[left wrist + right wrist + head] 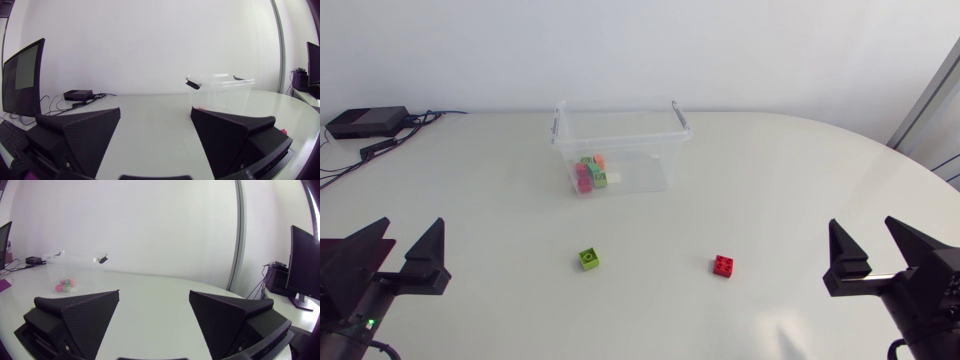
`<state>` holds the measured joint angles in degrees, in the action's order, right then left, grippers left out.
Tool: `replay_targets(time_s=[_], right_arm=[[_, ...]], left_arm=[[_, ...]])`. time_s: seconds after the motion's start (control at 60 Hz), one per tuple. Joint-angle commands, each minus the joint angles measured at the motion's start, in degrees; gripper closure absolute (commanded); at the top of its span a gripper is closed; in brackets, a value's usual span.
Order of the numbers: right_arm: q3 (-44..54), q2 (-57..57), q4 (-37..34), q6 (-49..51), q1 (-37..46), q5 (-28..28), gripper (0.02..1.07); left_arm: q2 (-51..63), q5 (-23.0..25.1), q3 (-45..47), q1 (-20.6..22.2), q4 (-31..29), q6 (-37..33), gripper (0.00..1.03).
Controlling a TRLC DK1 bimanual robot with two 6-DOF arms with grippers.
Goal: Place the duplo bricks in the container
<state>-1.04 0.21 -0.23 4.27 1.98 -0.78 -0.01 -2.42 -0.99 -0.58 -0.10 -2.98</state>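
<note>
The left gripper (pixel 414 226) and right gripper (pixel 861 224) are held wide open and empty, apparently readied for picking. The green duplo brick (pixel 589 259) lies ahead of the left, the red duplo brick (pixel 724 265) ahead of the right, and the part-filled container (pixel 616 143) beyond both.

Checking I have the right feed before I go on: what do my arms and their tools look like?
The left tool and the right tool are matte black, each with two broad wedge-shaped fingers whose inner faces carry a fine texture. What shows of the arms behind them is black too. A small green light glows on the left arm.
</note>
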Motion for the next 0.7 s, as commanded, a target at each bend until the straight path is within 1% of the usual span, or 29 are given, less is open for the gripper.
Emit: replay_targets(time_s=[0.0, 0.217, 0.317, 0.4, 0.683], right_arm=[[1.0, -0.5, -0.1, -1.1, -0.4, 0.1, 0.06], [1.0, -0.5, -0.1, -1.1, -0.4, 0.1, 0.06], [1.0, -0.5, -0.1, -1.1, -0.5, 0.1, 0.06], [1.0, -0.5, -0.1, -1.1, -0.4, 0.1, 0.06], [1.0, -0.5, -0.2, -1.1, -0.9, 0.1, 0.06]], left_arm=[[-0.7, -0.3, 0.9, 0.0, 0.1, 0.0, 0.05], [-0.7, -0.1, 0.9, 0.1, 0.1, 0.3, 0.05], [-0.7, 0.1, 0.9, 2.5, 0.0, 0.5, 0.05], [-0.7, 0.1, 0.9, 3.3, 0.0, 0.4, 0.05], [-0.7, 0.1, 0.9, 3.2, 0.0, 0.4, 0.05]])
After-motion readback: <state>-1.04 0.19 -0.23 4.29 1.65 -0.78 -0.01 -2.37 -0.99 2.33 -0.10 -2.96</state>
